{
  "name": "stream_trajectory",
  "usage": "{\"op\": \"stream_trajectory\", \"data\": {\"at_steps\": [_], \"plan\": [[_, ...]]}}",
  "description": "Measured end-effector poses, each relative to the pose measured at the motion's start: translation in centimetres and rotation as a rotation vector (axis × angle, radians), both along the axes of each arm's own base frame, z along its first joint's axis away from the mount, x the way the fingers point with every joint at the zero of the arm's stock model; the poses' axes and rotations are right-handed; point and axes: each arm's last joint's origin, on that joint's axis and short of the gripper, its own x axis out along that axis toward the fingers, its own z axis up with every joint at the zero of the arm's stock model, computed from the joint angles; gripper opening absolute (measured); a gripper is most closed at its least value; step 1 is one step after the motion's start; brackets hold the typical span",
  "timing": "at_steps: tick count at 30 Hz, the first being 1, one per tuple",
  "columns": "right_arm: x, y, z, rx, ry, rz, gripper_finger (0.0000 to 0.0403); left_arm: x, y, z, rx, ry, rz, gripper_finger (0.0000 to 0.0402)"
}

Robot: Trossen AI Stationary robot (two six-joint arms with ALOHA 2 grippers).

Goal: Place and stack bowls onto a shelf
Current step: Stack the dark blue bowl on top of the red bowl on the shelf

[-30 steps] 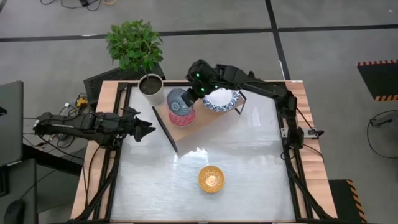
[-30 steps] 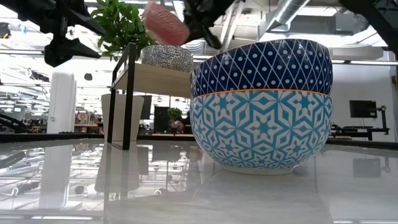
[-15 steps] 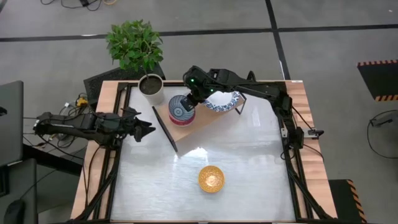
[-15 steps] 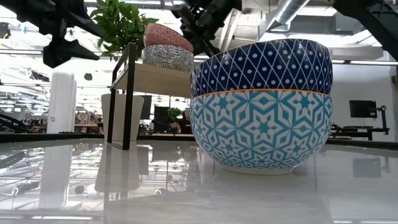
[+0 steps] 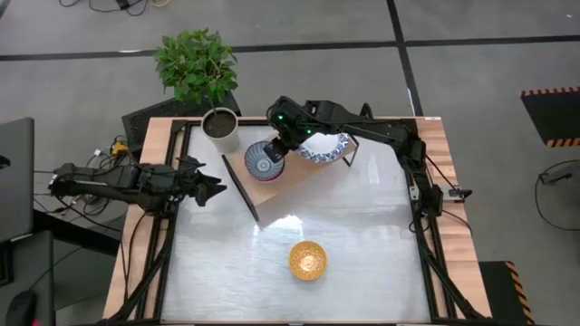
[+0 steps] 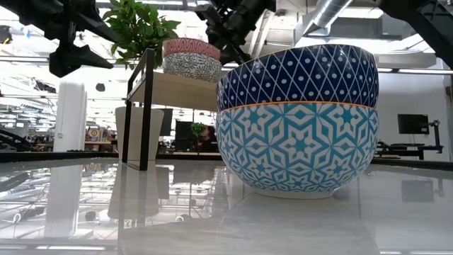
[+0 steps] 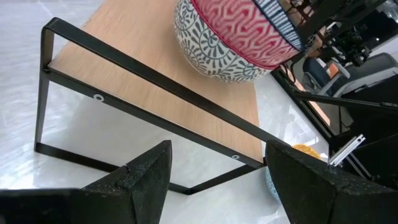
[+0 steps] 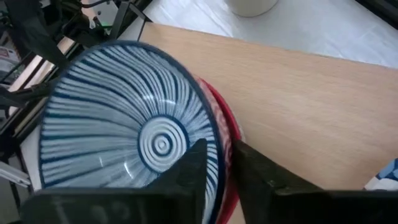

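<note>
The right gripper (image 5: 279, 143) sits over the upper middle of the high view, its two dark fingers (image 8: 186, 171) opening around the rim of a red-sided bowl with blue and white radial stripes inside (image 5: 264, 159), one finger within the rim and one outside. That bowl rests nested in a grey-patterned bowl (image 6: 190, 67) on the low rack with a light wooden plank top and thin black legs (image 5: 294, 181); in the low view the pair looks level and seated at the upper centre. To finish this step well, I would say the fingers should part only slightly and lift straight up off the rim, since any sideways drag could tip the top bowl out of its nest. A wide blue-and-white patterned bowl with a white centre (image 5: 328, 145) lies just beside the gripper on the rack, so the wrist should not swing towards it. A small bowl with yellow inside (image 5: 307, 260) waits low in the high view on the white tabletop (image 5: 362, 244). The left gripper (image 5: 213, 187) hangs idle at the left edge, fingers spread.
</note>
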Motion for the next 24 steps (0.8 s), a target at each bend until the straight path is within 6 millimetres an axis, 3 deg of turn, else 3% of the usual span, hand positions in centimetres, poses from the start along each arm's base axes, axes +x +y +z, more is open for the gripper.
{"op": "stream_trajectory", "data": {"at_steps": [8,18,24], "plan": [[0.0,0.0,0.2,-0.003,-0.006,0.003,0.0125,0.0,0.0,0.0,0.0,0.0,0.0,0.0246],[-0.6,0.2,3.9,-0.051,-0.091,0.019,0.0128,0.0,0.0,0.0,-0.001,-0.001,0.0,0.0246],[-0.8,0.2,3.8,-0.053,-0.07,0.026,0.0127,0.0,0.0,0.0,-0.001,0.0,-0.003,0.0246]]}}
